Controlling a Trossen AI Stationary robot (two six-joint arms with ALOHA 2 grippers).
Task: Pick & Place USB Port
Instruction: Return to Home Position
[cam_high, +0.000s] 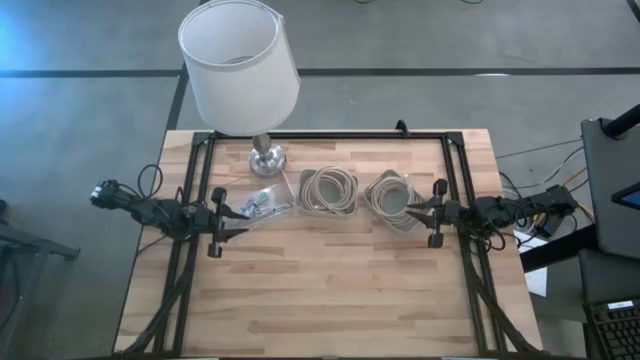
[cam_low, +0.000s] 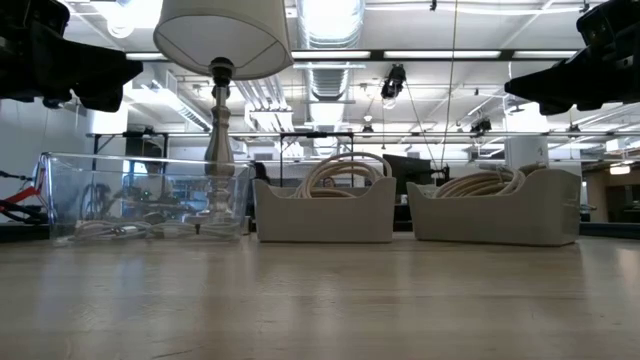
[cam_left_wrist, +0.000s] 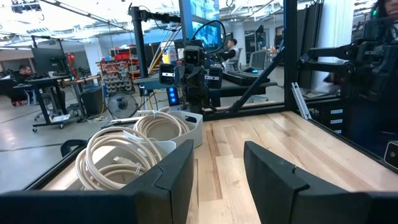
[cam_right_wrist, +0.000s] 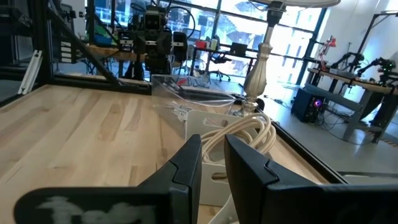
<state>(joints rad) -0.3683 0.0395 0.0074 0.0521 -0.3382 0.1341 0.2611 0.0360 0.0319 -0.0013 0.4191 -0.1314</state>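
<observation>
A clear plastic tray (cam_high: 262, 205) holds a few small pale parts; I cannot make out a USB port among them. In the low view the tray (cam_low: 145, 195) rests flat on the table. To its right stand two grey bins of coiled cream cable, the middle bin (cam_high: 328, 190) and the right bin (cam_high: 392, 198). My left gripper (cam_high: 235, 222) hovers just left of the tray, open and empty; its fingers (cam_left_wrist: 219, 158) point toward the bins. My right gripper (cam_high: 412, 210) hovers at the right bin's right side, open by a narrow gap (cam_right_wrist: 212, 146), with nothing between its fingers.
A table lamp with a white shade (cam_high: 240, 60) stands on its metal base (cam_high: 267, 157) at the far edge, behind the tray. A black frame (cam_high: 330, 135) runs along the table's far and side edges. The near half of the wooden table (cam_high: 330, 290) is bare.
</observation>
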